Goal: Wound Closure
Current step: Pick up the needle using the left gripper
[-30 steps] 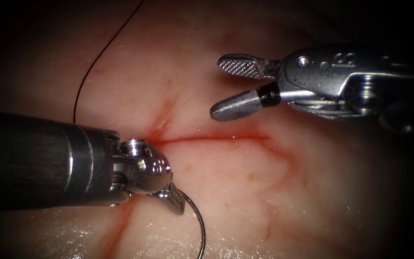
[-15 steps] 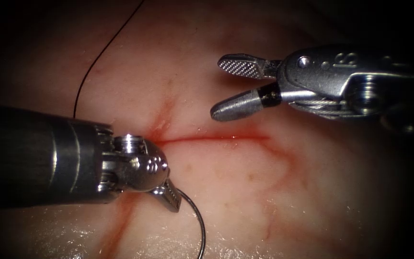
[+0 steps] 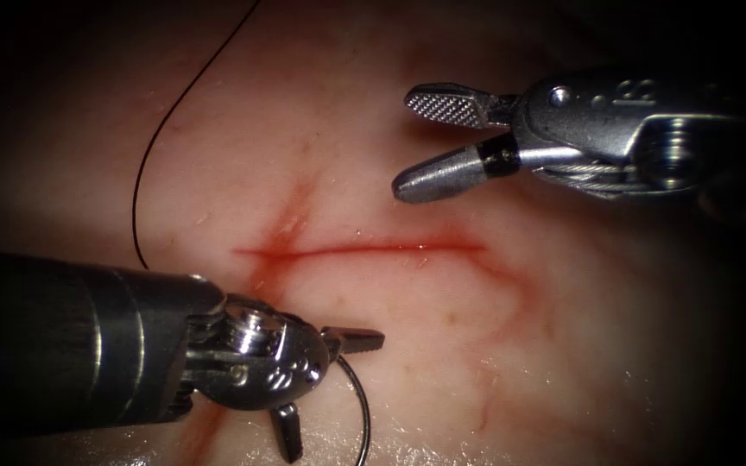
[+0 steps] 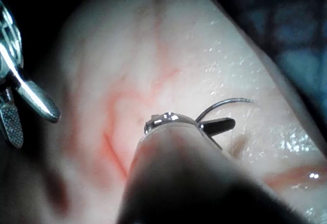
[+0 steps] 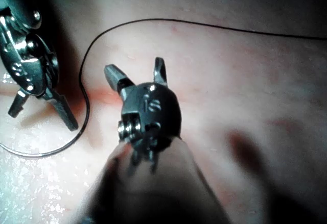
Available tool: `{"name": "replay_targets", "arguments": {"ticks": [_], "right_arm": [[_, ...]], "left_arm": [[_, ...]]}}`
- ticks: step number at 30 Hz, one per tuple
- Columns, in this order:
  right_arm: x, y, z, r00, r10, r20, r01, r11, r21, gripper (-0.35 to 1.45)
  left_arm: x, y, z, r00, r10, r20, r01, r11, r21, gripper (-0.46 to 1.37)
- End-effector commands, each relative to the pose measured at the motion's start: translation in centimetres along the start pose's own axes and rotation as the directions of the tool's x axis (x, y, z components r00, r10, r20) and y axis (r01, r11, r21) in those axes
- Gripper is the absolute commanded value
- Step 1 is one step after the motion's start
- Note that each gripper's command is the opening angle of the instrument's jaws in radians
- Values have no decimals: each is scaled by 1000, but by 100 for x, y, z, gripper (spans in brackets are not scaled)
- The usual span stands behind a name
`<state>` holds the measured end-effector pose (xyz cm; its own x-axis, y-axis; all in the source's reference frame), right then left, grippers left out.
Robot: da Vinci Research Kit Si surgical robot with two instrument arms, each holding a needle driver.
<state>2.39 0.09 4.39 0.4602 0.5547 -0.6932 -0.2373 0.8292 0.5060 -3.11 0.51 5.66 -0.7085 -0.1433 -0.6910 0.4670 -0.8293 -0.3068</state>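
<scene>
needle (image 3: 363,406) loose beside spread left gripper (image 3: 331,384)

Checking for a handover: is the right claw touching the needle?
Apart. The endoscope view shows the right claw open and empty above the cut, while the needle lies below it, beside the open left claw.

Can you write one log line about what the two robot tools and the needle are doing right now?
left tool: jaws open, holding nothing | right tool: jaws open, holding nothing | needle: lying on tissue beside left tool, below cut | thread: loose on tissue
</scene>
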Motion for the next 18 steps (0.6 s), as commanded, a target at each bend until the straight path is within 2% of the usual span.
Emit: {"name": "replay_targets", "arguments": {"ticks": [1, 8, 18], "right_arm": [[0, 0, 0, 1000, -1, 0, 1, 1000, 5, 97], [0, -1, 0, 1000, -1, 2, 1, 1000, 6, 97], [0, -3, 1, 1000, -2, -1, 2, 1000, 6, 98]], "left_arm": [[-1, 0, 2, 1000, 7, 1, -7, 1000, 3, 102], [-3, -2, 30, 999, 54, 6, -54, 999, 1, 86], [-3, 7, 84, 993, 120, -13, -120, 991, -58, 81]]}}
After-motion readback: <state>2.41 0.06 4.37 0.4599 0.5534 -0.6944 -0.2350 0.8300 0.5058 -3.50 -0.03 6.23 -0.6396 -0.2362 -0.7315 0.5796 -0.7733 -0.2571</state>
